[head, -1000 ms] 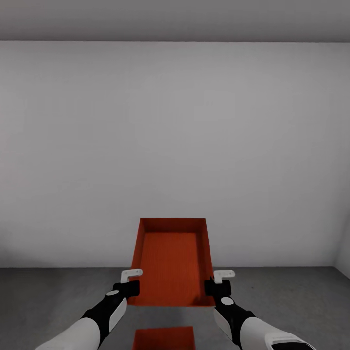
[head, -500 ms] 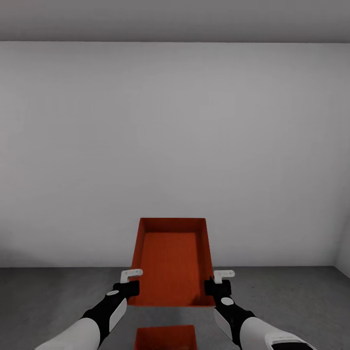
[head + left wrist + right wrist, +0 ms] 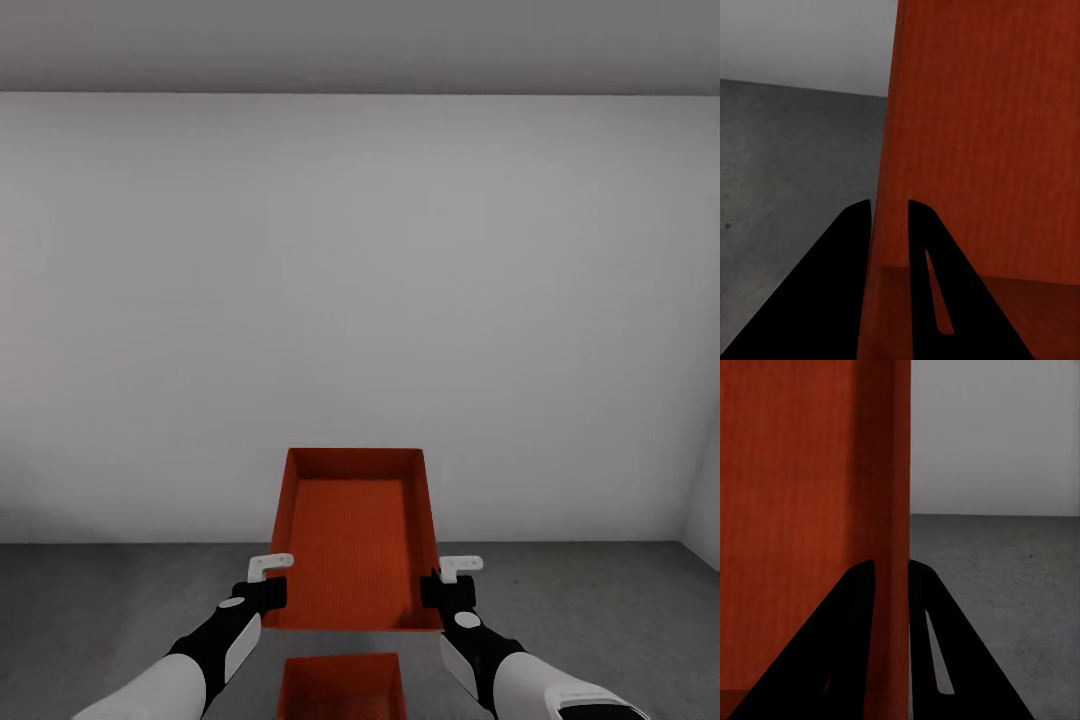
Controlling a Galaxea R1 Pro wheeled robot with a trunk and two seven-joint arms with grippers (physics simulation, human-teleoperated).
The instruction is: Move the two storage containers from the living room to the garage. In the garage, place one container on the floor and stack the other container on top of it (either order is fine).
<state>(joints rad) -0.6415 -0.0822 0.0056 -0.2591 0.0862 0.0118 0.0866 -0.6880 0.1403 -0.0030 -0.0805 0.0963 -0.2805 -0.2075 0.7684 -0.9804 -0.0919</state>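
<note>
Presently one storage container is held aloft between both arms in the garage, facing a plain pale wall, with the dark grey floor beneath. The left gripper is pinched onto the container's left wall near its closest corner, and in the left wrist view its two dark fingers are seen straddling that thin orange wall; the right gripper is closed likewise on the right wall, shown between its fingers in the right wrist view. A second container is seen low down at the closest edge of the head view, directly under the held one; whether it rests on the floor cannot be told. Trouble is judged most likely from the thin walls: a pinch at the rims alone could slip or flex, and the bin could be tilted if one arm were lowered faster than the other. A misaligned descent could leave the upper bin skewed across the lower one's rim
</note>
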